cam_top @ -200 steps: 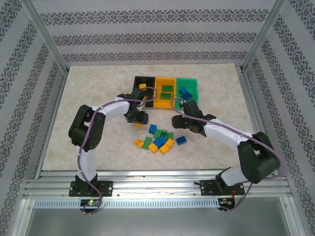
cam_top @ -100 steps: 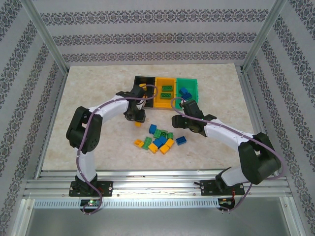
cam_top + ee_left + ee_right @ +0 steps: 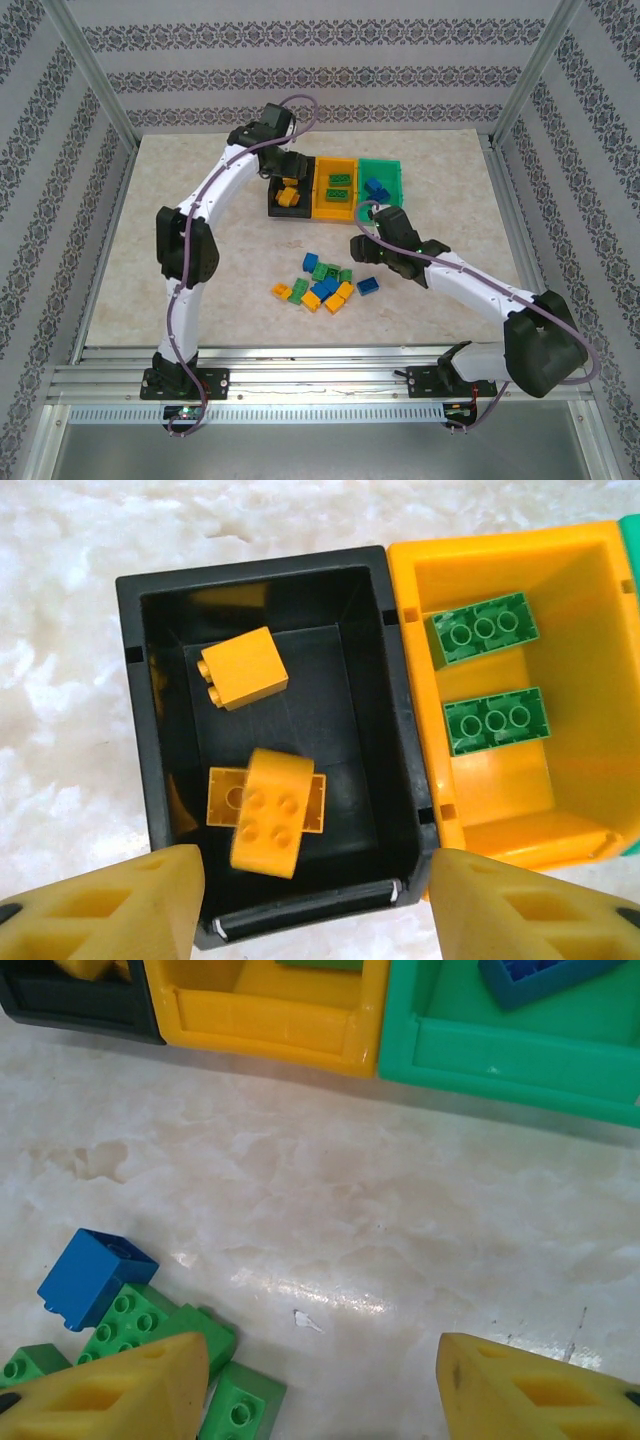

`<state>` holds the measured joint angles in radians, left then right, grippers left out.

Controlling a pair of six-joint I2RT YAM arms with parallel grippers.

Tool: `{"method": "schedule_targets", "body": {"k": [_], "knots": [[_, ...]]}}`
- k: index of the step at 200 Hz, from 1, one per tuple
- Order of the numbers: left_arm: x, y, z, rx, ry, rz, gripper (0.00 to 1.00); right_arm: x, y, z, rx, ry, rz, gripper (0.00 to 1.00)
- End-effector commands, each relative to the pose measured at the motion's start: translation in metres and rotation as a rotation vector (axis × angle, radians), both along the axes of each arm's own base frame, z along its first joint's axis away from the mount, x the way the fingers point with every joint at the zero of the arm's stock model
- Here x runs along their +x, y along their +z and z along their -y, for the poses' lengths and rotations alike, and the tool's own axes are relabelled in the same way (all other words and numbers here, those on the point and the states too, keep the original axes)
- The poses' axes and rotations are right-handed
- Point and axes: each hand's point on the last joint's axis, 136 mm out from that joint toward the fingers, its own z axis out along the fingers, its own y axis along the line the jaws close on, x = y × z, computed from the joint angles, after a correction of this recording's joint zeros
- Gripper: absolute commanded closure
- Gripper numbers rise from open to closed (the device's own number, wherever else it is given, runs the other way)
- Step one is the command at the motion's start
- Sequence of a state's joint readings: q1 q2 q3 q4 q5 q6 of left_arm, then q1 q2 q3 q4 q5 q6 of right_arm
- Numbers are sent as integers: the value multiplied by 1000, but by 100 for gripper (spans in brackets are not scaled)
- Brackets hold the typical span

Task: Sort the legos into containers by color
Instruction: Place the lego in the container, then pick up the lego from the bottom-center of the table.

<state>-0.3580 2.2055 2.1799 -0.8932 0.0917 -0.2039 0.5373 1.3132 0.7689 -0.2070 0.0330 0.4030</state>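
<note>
My left gripper [image 3: 315,912] hangs open over the near edge of the black container [image 3: 150,730], nothing between its fingers. Inside lie yellow-orange legos: one brick [image 3: 243,668] at the back, and a blurred brick [image 3: 268,825] on top of a flat one [image 3: 222,798]. The yellow-orange container [image 3: 590,730] holds two green bricks [image 3: 483,630]. The green container [image 3: 392,172] holds blue bricks. My right gripper [image 3: 320,1392] is open and low over bare table, just right of a blue brick [image 3: 95,1277] and green bricks [image 3: 130,1325].
The loose pile of blue, green and yellow-orange legos [image 3: 325,282] lies mid-table in front of the row of containers. The left arm [image 3: 215,190] arches along the left side. Metal frame posts [image 3: 95,75] and patterned walls enclose the table.
The left arm swung from the pile's edge up and back to the black container, and its jaws opened; a yellow-orange brick now lies in that container. The right gripper barely moved.
</note>
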Motion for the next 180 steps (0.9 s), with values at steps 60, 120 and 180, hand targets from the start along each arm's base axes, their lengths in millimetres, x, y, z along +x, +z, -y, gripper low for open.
{"method": "schedule_targets", "body": {"k": [60, 120, 180], "knots": [[-77, 1, -42, -70, 13, -126, 37, -28, -14, -102, 40, 279, -45, 39], [-139, 13, -96, -305, 121, -190, 36, -68, -21, -203, -19, 648, -58, 38], [-170, -10, -144, -308, 221, -229, 36, -75, -53, -217, -49, 700, -155, 37]]}}
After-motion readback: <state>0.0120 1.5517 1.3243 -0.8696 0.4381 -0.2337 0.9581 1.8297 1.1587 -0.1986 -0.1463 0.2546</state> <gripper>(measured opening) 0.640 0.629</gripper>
